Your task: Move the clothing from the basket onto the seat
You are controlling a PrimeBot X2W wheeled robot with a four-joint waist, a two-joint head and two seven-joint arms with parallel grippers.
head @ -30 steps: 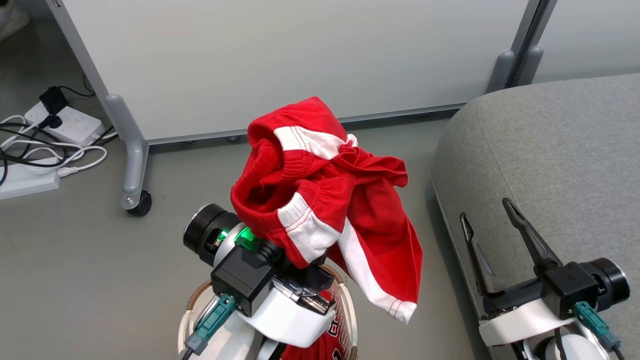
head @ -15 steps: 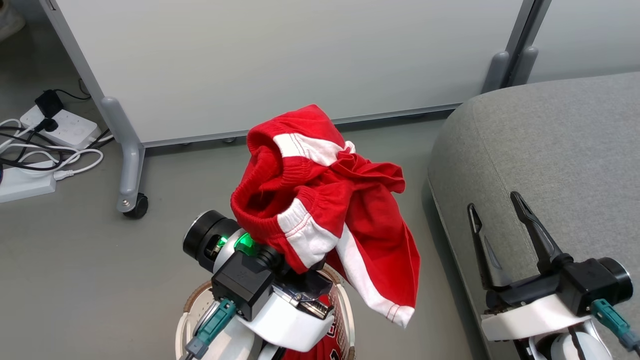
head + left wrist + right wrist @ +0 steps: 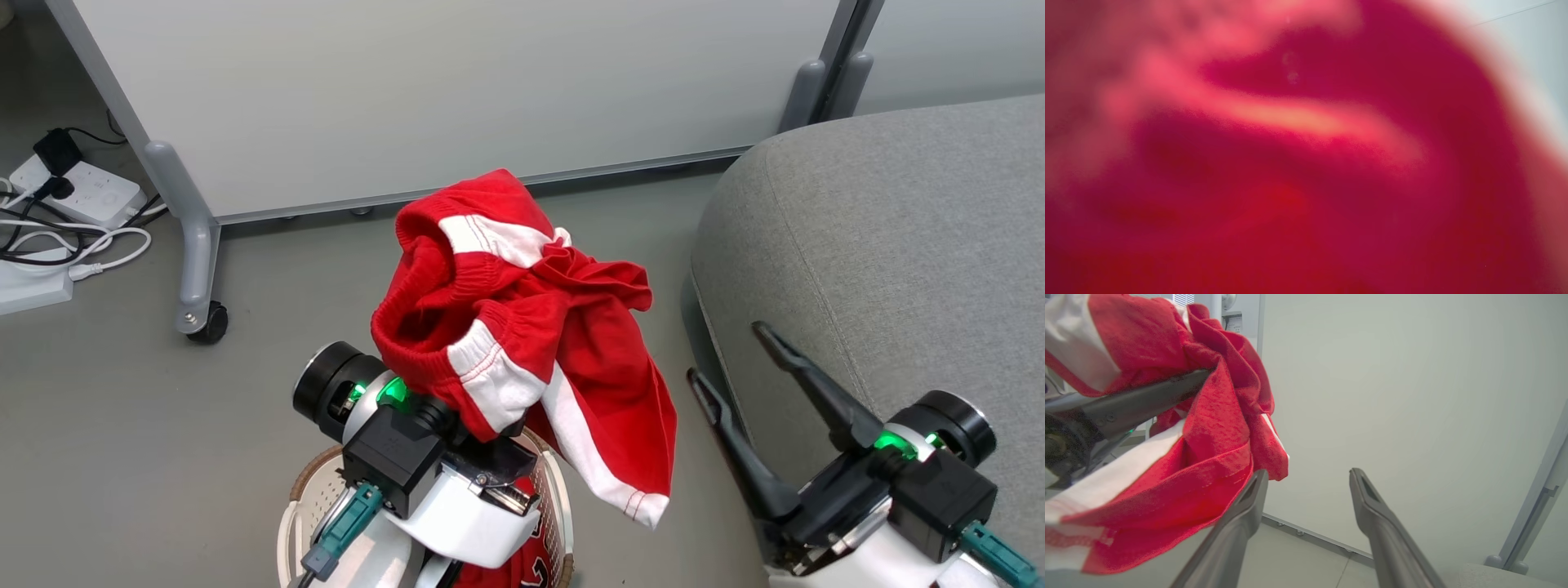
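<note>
Red shorts (image 3: pixel 522 327) with white side bands hang above the basket (image 3: pixel 304 483), bunched on the left gripper (image 3: pixel 1180 386), whose jaws are clamped on the cloth. Their long axis slants from the waistband, beyond the basket, down to a leg hem on the basket's right. The jersey (image 3: pixel 531 559) lies inside the basket. Right of the basket, the right gripper (image 3: pixel 727 351) holds its jaws apart at the grey seat's (image 3: pixel 898 229) edge. A wheeled panel (image 3: pixel 490 90) stands beyond the basket.

Matt cloth shorts (image 3: pixel 588 351), coarse-woven fabric seat (image 3: pixel 898 229)
</note>
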